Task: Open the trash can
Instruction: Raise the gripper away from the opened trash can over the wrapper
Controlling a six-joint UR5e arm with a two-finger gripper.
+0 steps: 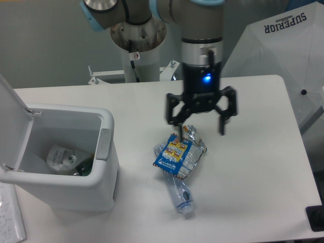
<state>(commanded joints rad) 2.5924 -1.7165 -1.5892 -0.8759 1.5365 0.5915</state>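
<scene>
The trash can (104, 195) is a boxy white bin at the left of the table. Its lid (12, 119) stands raised at the left side, so the inside shows, with crumpled rubbish (63, 159) at the bottom. A grey push-button tab (103, 144) sits on its right rim. My gripper (201, 133) hangs open over the middle of the table, well to the right of the can. Its fingers (222, 121) are well above the level of a blue and yellow snack packet (174, 153). It holds nothing.
A clear plastic bottle (181, 195) lies under and below the packet. The white table (253, 167) ends at right and front. A white umbrella (288, 55) stands at the back right. The robot's base (137, 45) is behind the table.
</scene>
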